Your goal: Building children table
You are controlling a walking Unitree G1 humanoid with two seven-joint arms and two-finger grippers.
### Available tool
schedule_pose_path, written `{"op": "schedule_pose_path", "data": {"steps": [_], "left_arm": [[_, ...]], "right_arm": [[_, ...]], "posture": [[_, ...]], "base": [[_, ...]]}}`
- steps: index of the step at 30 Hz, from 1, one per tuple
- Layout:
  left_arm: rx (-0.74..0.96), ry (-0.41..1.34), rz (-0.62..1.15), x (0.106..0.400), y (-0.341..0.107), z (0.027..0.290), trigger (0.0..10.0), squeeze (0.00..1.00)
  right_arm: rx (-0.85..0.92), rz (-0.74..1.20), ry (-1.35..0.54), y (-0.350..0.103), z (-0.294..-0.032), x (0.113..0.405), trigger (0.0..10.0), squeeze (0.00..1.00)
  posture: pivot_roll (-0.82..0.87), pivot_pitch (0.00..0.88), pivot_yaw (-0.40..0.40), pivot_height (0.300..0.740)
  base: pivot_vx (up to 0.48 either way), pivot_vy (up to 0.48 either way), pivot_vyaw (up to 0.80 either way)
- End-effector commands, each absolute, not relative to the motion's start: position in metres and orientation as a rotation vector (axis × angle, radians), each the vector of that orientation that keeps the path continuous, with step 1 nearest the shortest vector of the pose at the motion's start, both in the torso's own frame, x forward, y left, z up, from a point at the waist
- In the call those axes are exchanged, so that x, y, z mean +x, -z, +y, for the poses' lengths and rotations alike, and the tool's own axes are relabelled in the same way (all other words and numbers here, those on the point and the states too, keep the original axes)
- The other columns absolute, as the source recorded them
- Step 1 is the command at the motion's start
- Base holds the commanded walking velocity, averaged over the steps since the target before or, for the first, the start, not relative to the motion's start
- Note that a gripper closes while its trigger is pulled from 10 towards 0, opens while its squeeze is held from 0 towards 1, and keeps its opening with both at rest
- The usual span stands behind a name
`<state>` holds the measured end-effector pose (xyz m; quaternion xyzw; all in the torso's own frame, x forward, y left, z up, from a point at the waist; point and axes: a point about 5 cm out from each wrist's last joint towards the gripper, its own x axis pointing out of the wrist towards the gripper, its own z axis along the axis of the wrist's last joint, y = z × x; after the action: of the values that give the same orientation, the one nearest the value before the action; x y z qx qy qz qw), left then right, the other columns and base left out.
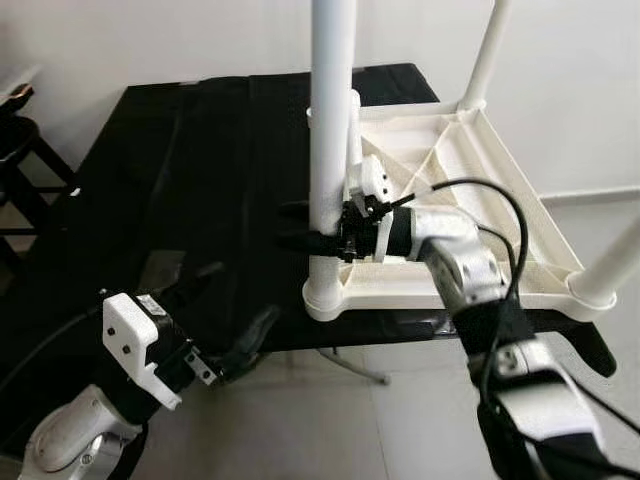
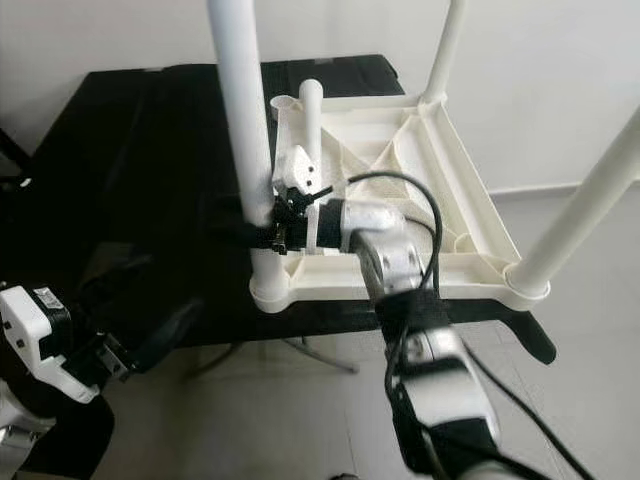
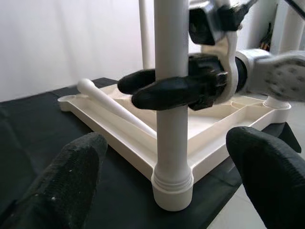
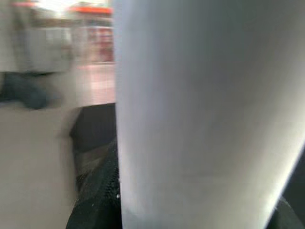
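Observation:
A white plastic children's table (image 1: pixel 470 235) lies upside down on a black table (image 1: pixel 200 180). Three white legs stand in its corners: near left (image 1: pixel 330 100), far right (image 1: pixel 487 50) and near right (image 1: pixel 612 268). A loose white leg (image 3: pixel 116 109) lies slanted inside the frame, its end resting at the far left corner. My right gripper (image 1: pixel 300 226) is shut on the near left leg a little above its socket (image 3: pixel 172 183). That leg (image 4: pixel 205 114) stands close up in the right wrist view. My left gripper (image 1: pixel 235 305) is open, low at the black table's front edge, pointing at that same leg, apart from it.
A dark stool (image 1: pixel 20 160) stands at the far left. A white wall runs behind the black table. Pale tiled floor (image 1: pixel 400 430) lies in front, with the black table's metal foot (image 1: pixel 360 372) under its edge. A black cable (image 1: pixel 505 200) loops over my right arm.

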<state>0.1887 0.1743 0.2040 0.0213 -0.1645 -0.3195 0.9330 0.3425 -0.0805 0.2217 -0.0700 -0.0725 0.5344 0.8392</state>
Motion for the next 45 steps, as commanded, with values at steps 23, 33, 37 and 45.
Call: {"op": "schedule_pose_path", "data": {"steps": [23, 33, 37, 45], "left_arm": [[0.065, 0.655, -0.349, 0.197, -0.207, 0.180, 10.0, 0.00], [0.093, 0.660, -0.356, 0.207, -0.211, 0.186, 10.0, 0.00], [0.101, 0.666, -0.357, 0.208, -0.212, 0.188, 10.0, 0.00], [0.106, 0.688, -0.356, 0.208, -0.214, 0.187, 10.0, 0.00]], "right_arm": [[-0.038, -0.171, -0.892, -0.224, -0.052, 0.337, 10.0, 1.00], [-0.244, -0.096, -1.335, -0.226, -0.091, 0.354, 10.0, 0.00], [-0.239, -0.047, -1.421, -0.225, -0.094, 0.355, 10.0, 0.00], [-0.228, -0.005, -1.550, -0.229, -0.096, 0.360, 0.0, 0.00]], "posture": [[0.05, 0.156, 0.024, 0.740], [0.06, 0.160, 0.030, 0.740], [0.06, 0.163, 0.034, 0.740], [0.06, 0.177, 0.043, 0.740]], "base": [[0.000, 0.000, 0.00], [0.000, 0.000, 0.00], [0.000, 0.000, 0.00], [0.000, 0.000, 0.00]]}}
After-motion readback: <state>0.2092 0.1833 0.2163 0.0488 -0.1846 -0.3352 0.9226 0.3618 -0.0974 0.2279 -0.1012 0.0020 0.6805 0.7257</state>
